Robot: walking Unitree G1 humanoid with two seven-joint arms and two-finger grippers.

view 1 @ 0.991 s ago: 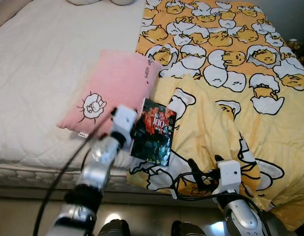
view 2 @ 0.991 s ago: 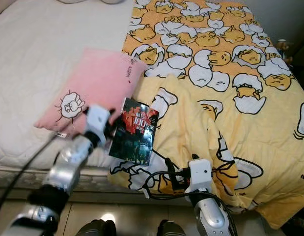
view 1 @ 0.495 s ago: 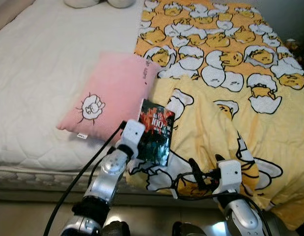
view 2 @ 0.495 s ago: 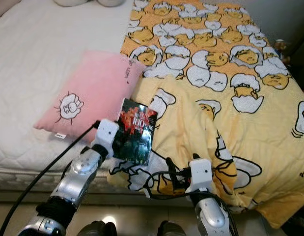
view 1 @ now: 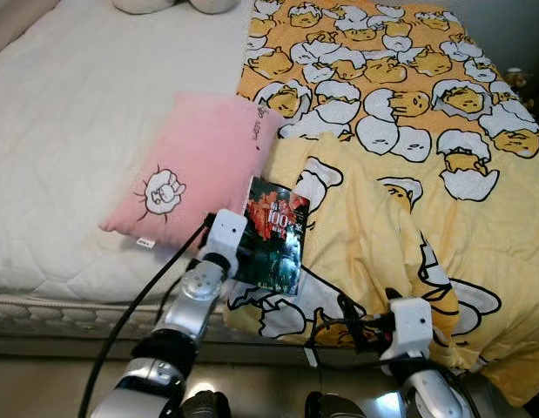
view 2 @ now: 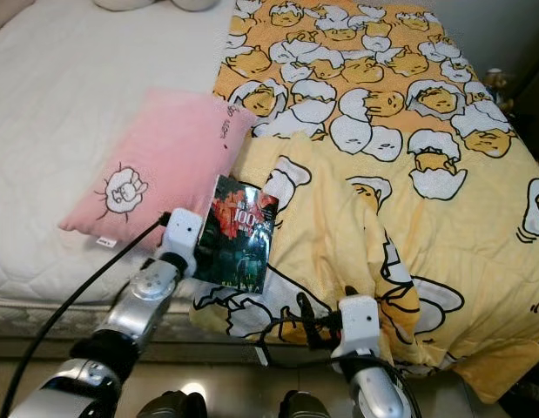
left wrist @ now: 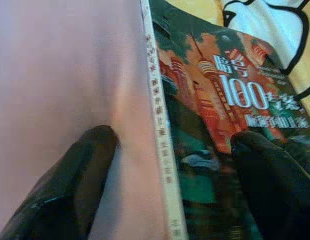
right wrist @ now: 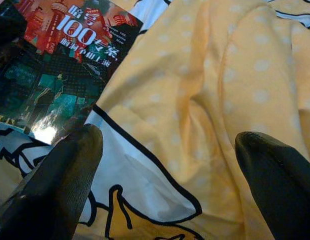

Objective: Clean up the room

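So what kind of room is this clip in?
Most likely a bedroom: a bed with a white quilted mattress, a pink pillow and a yellow egg-cartoon duvet, with a book lying on it.

your left gripper (left wrist: 170, 150) has come down from beside the pink pillow (view 1: 199, 165) to the left edge of the book (view 1: 273, 235). a second ago its wrist sat higher, over the pillow's lower corner; half a second ago it was lower and further right, overlapping the book's lower left corner. now it has backed slightly up and left, and its fingers (left wrist: 79, 170) straddle the book's spine, one on the pillow side and one over the cover.

your right gripper (right wrist: 165, 165) has dropped lower in the head views, toward the near edge of the yellow blanket (view 1: 478, 218).
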